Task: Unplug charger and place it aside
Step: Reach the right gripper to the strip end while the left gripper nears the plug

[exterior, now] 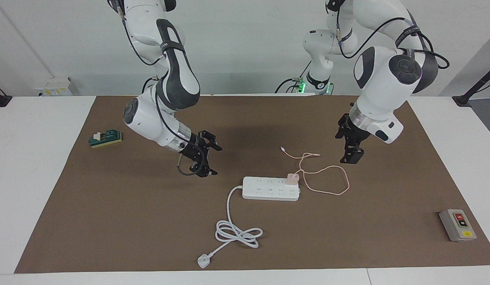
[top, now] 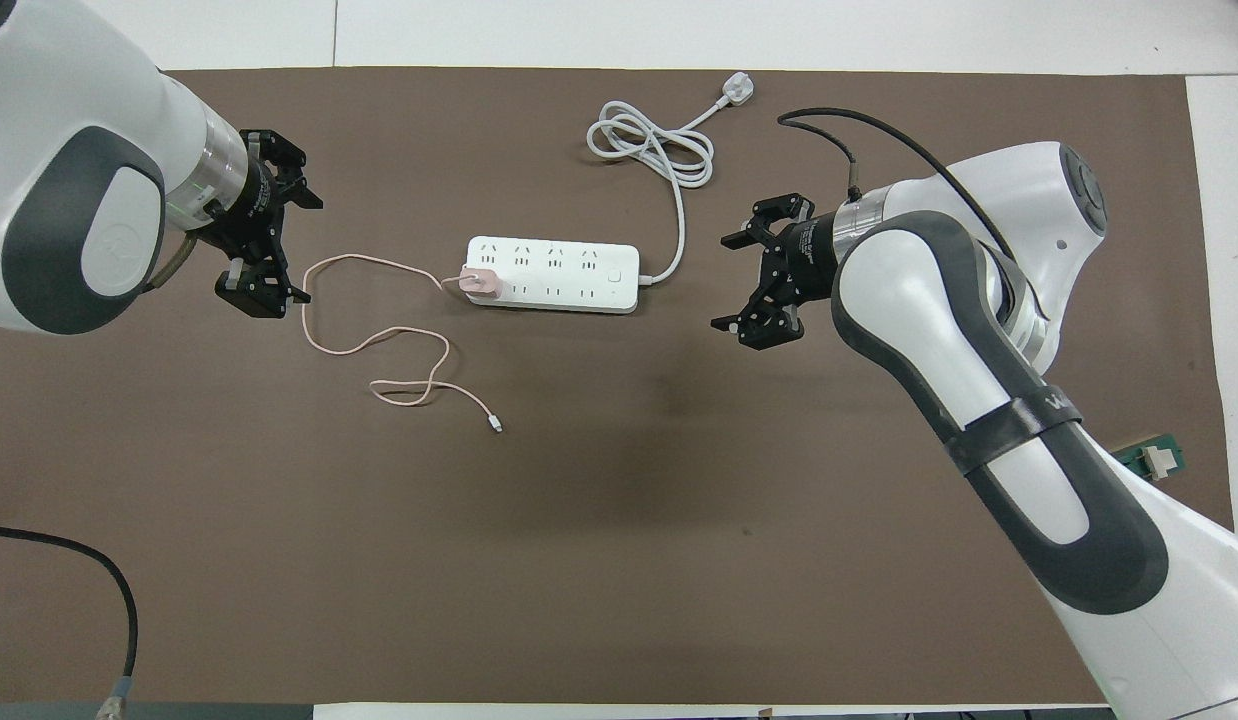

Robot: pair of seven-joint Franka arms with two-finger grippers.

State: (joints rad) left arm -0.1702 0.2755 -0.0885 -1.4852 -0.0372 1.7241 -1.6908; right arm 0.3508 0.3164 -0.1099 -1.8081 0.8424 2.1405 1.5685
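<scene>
Both grippers stand spread and empty, we find. We note the pink charger (exterior: 292, 178) plugged into the white power strip (exterior: 270, 189), at the end toward the left arm. The left gripper (exterior: 348, 147) hovers beside the charger's cable loop (exterior: 328, 180); the right gripper (exterior: 207, 158) hangs near the strip's other end.

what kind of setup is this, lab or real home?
Most likely a robotics lab: two arms at a white table with a brown mat, laid-out props such as a power strip and charger, bare walls.
</scene>
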